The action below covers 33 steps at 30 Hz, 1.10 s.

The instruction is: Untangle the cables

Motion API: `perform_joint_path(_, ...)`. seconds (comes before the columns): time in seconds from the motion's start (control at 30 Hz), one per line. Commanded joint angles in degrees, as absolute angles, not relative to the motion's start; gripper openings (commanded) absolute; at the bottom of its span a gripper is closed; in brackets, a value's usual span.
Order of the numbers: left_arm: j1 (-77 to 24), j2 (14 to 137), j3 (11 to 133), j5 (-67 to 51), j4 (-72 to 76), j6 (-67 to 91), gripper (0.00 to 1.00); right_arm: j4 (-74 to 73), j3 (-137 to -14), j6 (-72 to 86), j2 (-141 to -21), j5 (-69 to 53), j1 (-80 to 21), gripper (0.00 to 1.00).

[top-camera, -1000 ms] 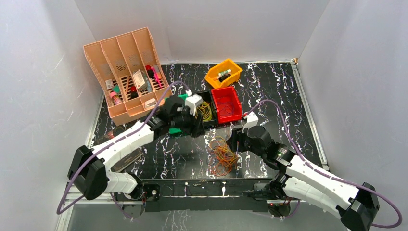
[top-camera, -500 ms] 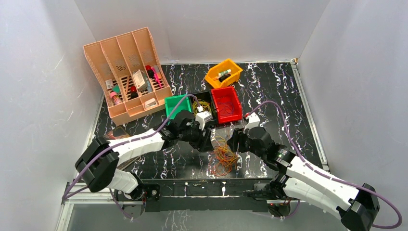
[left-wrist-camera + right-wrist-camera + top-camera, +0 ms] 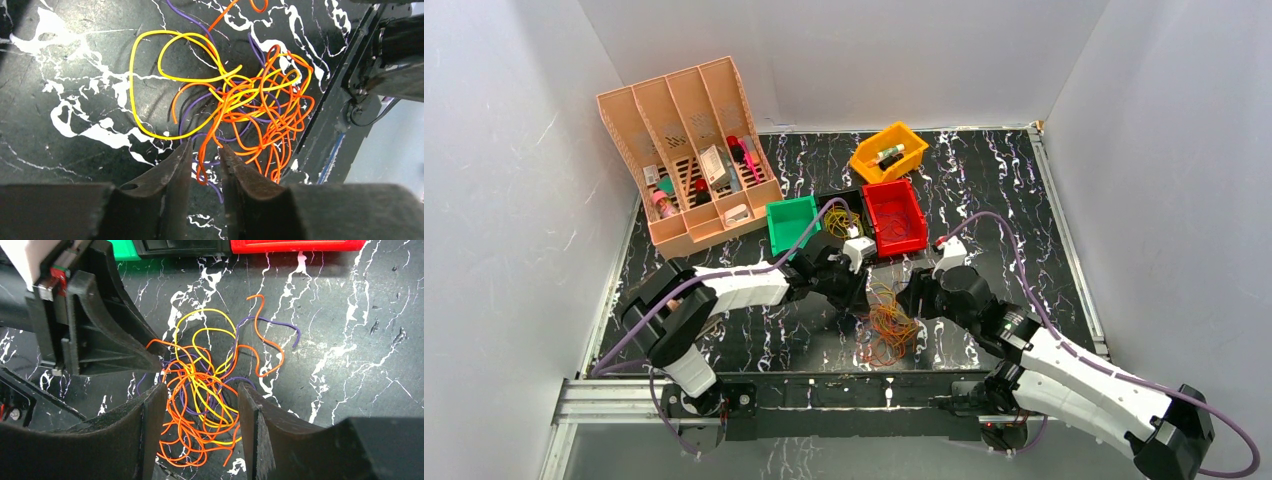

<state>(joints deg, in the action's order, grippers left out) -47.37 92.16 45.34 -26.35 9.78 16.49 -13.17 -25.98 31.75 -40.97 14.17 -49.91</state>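
The cables (image 3: 889, 325) lie in one knotted heap on the tabletop (image 3: 1024, 200), at its 6 o'clock edge, between the two grippers. Orange, yellow and a few thin purple strands cross each other many times. Only one big yellow loop, one orange end and a purple strand stand free of the knot. Some yellow strands seem to lie already in the black bin (image 3: 838, 194), so the task looks begun, but most of it is left.

The left gripper (image 3: 202, 152) is at 10 o'clock of the heap. Its jaws are narrow but not shut; orange and purple strands pass through the gap, nothing pinched as far as the wrist view shows. The right gripper (image 3: 201, 390) is at 2 o'clock of the heap, jaws wide apart over the knot and holding nothing.

At 12 o'clock of the heap stand a green bin (image 3: 771, 228), the black one and a red bin (image 3: 916, 205); a yellow bin (image 3: 864, 160) and a pink organizer (image 3: 624, 110) are farther back. The grippers are very near each other, so each probably limits the room of the other for pulling.
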Motion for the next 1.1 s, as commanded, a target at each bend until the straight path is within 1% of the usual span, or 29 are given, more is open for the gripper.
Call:
perform_joint_path(0.0,-47.63,93.3,48.26,-28.84,10.28,15.56,0.18,-11.11,-26.02,32.62,-39.91,14.41,-50.13,0.62)
perform_joint_path(0.07,-47.64,93.2,48.43,-28.41,10.29,15.62,0.08,-11.16,-25.89,32.69,-39.83,14.33,-50.12,0.62)
perform_joint_path(0.13,-47.63,92.98,48.56,-27.65,9.86,15.59,0.01,-10.93,-25.69,32.83,-39.8,14.37,-50.15,0.62)
perform_joint_path(0.17,-47.64,92.88,48.83,-27.33,9.24,15.44,0.0,-10.76,-25.67,32.87,-39.81,14.33,-50.13,0.62)
perform_joint_path(0.37,-47.61,90.58,50.79,-25.71,4.99,13.72,0.0,-8.55,-25.21,32.39,-39.78,12.84,-50.14,0.63)
perform_joint_path(0.53,-47.62,88.1,54.05,-24.23,-1.1,11.07,0.0,-2.0,-22.45,31.7,-38.67,9.42,-50.1,0.64)
perform_joint_path(0.73,-47.56,84.87,57.39,-25.51,-4.92,10.2,0.0,6.47,-18.07,33.63,-38.41,12.12,-50.18,0.65)
perform_joint_path(0.9,-47.63,83.75,59.85,-26.12,-7.47,9.93,0.0,14.53,-17.07,33.42,-42.38,14.05,-50.13,0.67)
perform_joint_path(1.07,-47.62,83.27,61.31,-25.83,-8.75,9.93,0.0,22.83,-17.22,32.57,-47.4,11.99,-50.12,0.68)
